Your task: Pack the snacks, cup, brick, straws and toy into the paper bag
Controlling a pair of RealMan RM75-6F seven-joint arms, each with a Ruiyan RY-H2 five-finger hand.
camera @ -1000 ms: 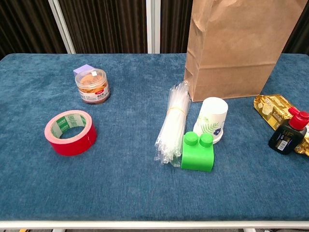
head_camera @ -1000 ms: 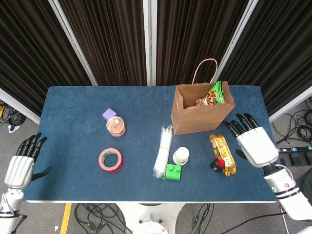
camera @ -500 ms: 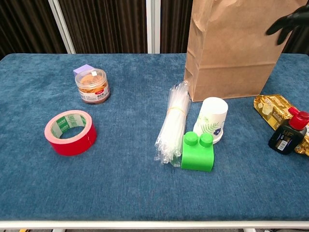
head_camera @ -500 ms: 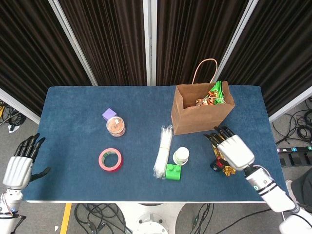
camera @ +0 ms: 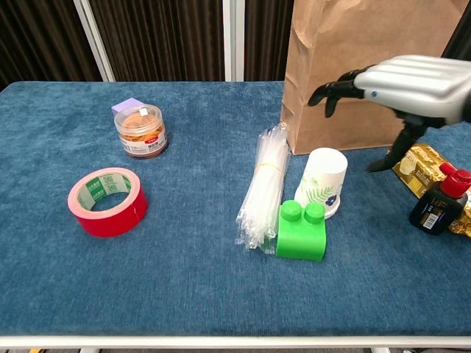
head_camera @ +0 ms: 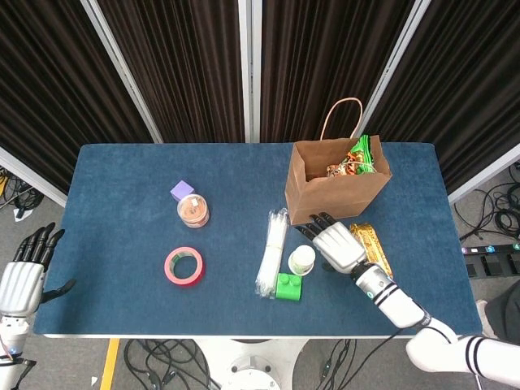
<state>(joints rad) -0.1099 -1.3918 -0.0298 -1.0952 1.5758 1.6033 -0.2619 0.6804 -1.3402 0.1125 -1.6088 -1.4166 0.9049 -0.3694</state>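
Right hand (head_camera: 340, 244) released, fingers spread, palm down, hovering just right of the cup (head_camera: 302, 259) and holding nothing. Relative to the cup: brick (camera: 300, 232) touching in front, straws (camera: 263, 185) just left, paper bag (head_camera: 333, 187) behind, gold snack (head_camera: 374, 248) right. Left hand (head_camera: 20, 280) released, off the worktop (head_camera: 122, 244) edge.

Brightness: both views evenly and well lit; colours clear.
Source: diffuse light from above; no lamp visible.
Shadows: soft and short; faint dark edge under the green brick (camera: 300, 234) and red tape roll (camera: 107, 202) on the tabletop (camera: 184, 287).
Glare: mild sheen on the white shell of the right hand (camera: 412, 81) and on the straw bundle (camera: 263, 187); nothing blown out.
Blur: chest view slightly soft on the hand's dark fingertips; head view sharp.
Distortion: slight wide-angle bowing of the tabletop edge in the chest view.
Background: curtains dark, folds still readable.
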